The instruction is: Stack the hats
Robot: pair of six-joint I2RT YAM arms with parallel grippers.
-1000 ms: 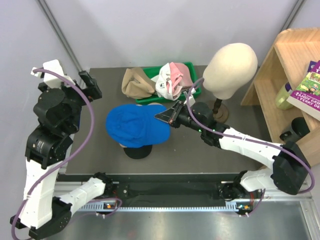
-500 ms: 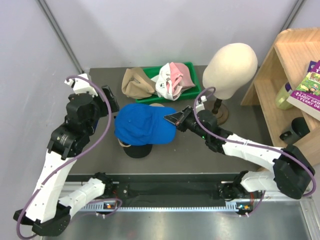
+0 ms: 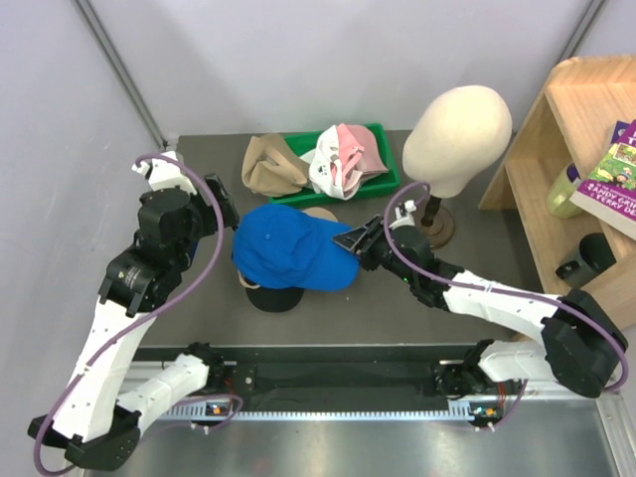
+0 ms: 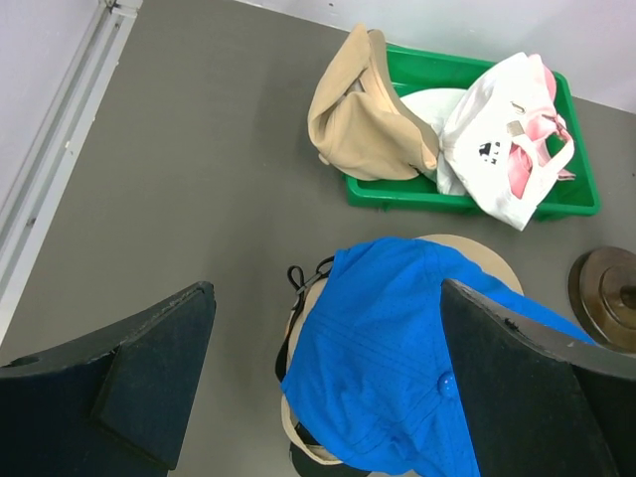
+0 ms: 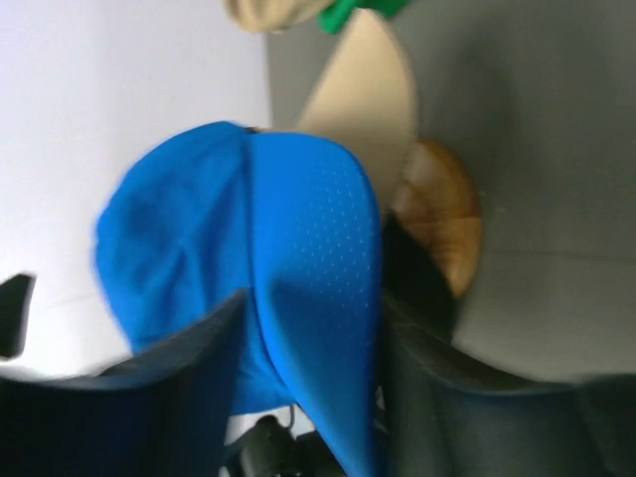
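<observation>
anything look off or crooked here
The blue cap sits askew: a tan brim shows beyond it, a black brim nearer. The right tool releases its brim. A khaki cap droops over the green bin's left edge.

The blue cap [image 3: 288,253] sits crown-up on top of a pile near the table's middle, its brim pointing toward 4 o'clock and between the right gripper's opening fingers. Under it a tan cap [image 3: 320,214] shows its brim at 1 o'clock, and a black cap [image 3: 273,296] peeks out at 6 o'clock. The khaki-brown cap [image 3: 270,164] lies crumpled at 12 o'clock from the pile, draped over the left end of the green tray [image 3: 393,169]. Inside the tray, at 1 o'clock, the white cap [image 3: 328,169] with a dark logo lies against the pink cap [image 3: 356,147], both rumpled.
</observation>
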